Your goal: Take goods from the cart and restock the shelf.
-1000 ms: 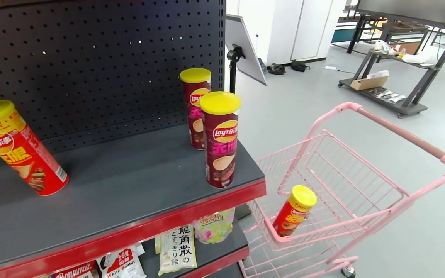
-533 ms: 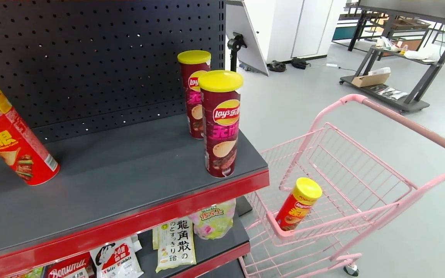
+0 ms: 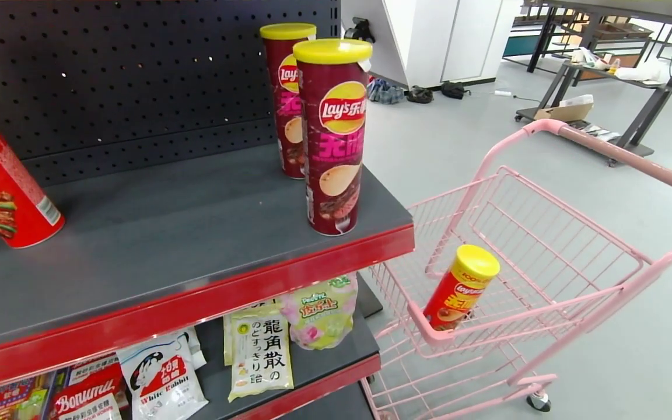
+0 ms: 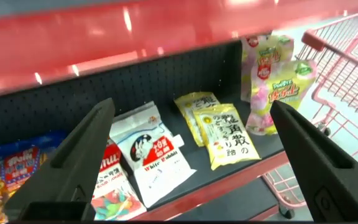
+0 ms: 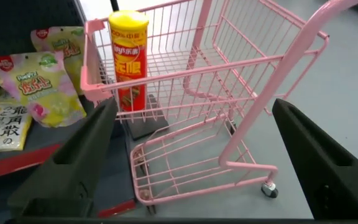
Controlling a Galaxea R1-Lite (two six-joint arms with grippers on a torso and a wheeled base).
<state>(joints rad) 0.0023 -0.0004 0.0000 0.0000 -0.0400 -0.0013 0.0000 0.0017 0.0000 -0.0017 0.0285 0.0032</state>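
Grippers both spread wide, left gripper (image 4: 191, 104) before snack bags (image 4: 225, 134) on lower shelf (image 3: 324, 385), right gripper (image 5: 194, 102) facing pink cart (image 5: 272, 68), red chip can (image 3: 460, 287) in cart's basket at 4 o'clock, maroon can (image 3: 332, 137) upright on upper shelf (image 3: 196, 198) at 12 o'clock, second maroon can (image 3: 285, 99) just behind.

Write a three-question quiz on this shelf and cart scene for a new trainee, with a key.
1. True or false: the pink cart holds two cans.
2. How many maroon cans stand on the top shelf? A) one B) two C) four
3. Fill in: the left gripper and the right gripper are both ___ and hold nothing.

Key
1. False: a single red can leans inside it.
2. B
3. open
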